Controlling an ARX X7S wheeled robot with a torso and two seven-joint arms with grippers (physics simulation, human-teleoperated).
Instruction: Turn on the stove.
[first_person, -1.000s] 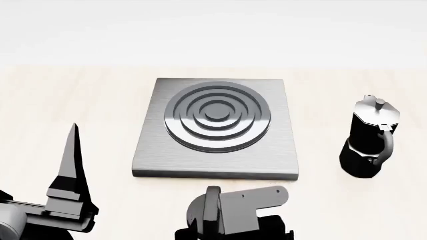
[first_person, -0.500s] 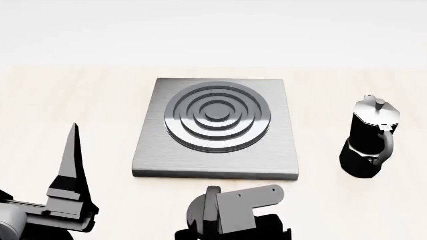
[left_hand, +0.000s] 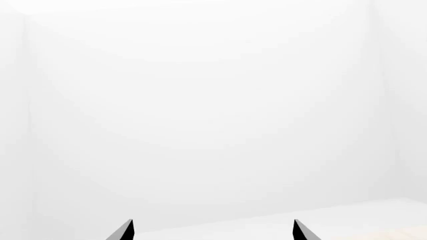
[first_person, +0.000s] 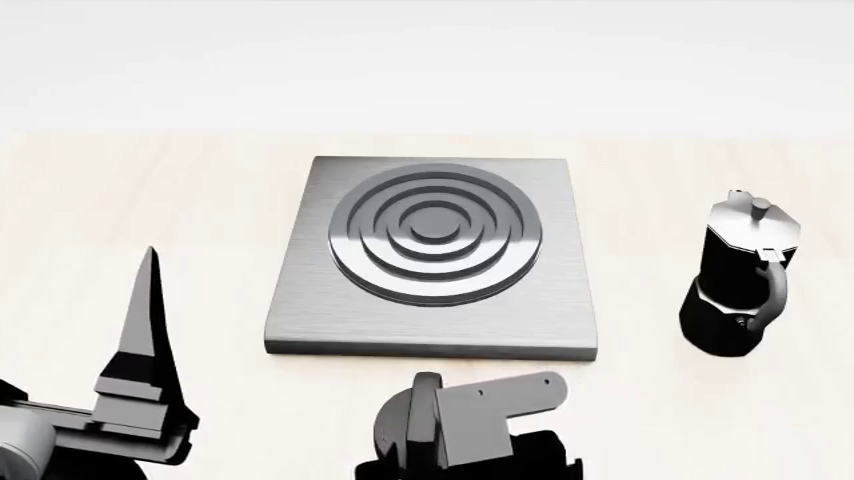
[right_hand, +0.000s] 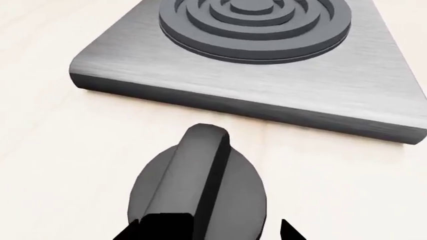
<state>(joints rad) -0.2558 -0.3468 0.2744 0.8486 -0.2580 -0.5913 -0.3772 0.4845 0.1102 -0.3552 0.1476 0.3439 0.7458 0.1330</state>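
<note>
I centre the right gripper (right_hand: 200, 232), whose closure I cannot tell, on the knob (right_hand: 198, 185) ridge before twisting; left fingers (left_hand: 127, 231) stand released.

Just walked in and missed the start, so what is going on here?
A two-armed robot works at a light wooden table with a stove. Its right gripper is down over the black ridged knob in front of the slab; the right wrist view shows its fingertips at either side of the knob, contact unclear. The left gripper is open, raised and empty. A moka pot stands untouched to the right of the stove.
</note>
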